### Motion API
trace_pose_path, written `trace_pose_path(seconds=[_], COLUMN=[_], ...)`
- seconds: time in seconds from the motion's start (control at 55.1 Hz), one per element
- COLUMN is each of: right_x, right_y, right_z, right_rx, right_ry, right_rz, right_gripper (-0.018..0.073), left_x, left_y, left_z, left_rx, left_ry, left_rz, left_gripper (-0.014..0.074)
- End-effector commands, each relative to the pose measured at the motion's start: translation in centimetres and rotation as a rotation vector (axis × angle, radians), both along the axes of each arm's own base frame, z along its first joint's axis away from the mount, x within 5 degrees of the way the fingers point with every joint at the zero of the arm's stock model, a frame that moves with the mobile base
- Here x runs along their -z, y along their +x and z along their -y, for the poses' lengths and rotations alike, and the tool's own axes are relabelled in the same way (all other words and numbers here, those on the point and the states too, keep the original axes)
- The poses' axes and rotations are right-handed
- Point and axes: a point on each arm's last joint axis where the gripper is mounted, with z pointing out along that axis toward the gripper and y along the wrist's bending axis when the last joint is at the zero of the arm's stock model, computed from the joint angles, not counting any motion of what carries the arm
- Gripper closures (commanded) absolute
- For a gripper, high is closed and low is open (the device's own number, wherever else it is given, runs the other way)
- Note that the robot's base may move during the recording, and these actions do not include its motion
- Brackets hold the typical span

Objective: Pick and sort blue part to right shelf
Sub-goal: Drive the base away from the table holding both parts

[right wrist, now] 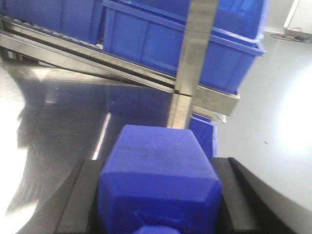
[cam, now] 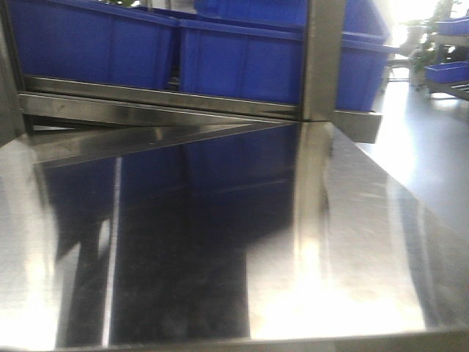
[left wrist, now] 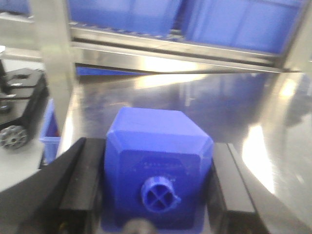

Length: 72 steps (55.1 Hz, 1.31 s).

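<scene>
In the left wrist view, a blue part (left wrist: pixel 158 156) sits between the black fingers (left wrist: pixel 83 180) of my left gripper (left wrist: pixel 156 148), which is shut on it, cap knob facing the camera. The right wrist view shows a second blue part (right wrist: pixel 158 170), with my right gripper (right wrist: pixel 158 163) shut on its flat sides. Both are held over the shiny steel table (cam: pixel 352 242). Beyond the table stands the right shelf (cam: pixel 146 110), with its steel rail (right wrist: pixel 122 68) and large blue bins (cam: pixel 242 59). Neither gripper shows in the front view.
A vertical steel post (right wrist: pixel 192 58) of the shelf rises just ahead of the right gripper, with a small blue bin (right wrist: pixel 202 134) low behind it. A black device (left wrist: pixel 19 112) sits left of the table. Another rack (cam: pixel 447 70) stands far right across the floor.
</scene>
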Motion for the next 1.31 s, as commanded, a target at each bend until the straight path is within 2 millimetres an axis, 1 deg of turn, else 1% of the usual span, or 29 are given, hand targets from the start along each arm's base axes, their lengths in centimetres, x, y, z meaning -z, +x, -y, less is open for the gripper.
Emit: trace_pose_path(seconds=[0.0, 0.236, 1.289], right_x=[-1.84, -1.83, -1.83], right_y=[-0.08, -0.06, -0.06], right_z=[-0.16, -0.18, -0.18], right_rx=[-0.024, -0.024, -0.024], right_ry=[0.009, 0.008, 0.008], right_rz=[0.119, 0.118, 0.118], right_gripper=[0.0437, 0.0437, 0.0437], left_x=[-1.95, -1.74, -1.75], left_y=[0.05, 0.39, 0.35], left_z=[0.07, 0.11, 0.11], left_rx=[0.002, 0.002, 0.002], left_ry=[-0.019, -0.017, -0.017], left_rz=[0.124, 0.112, 0.112], left_gripper=[0.0263, 0.0263, 0.0263])
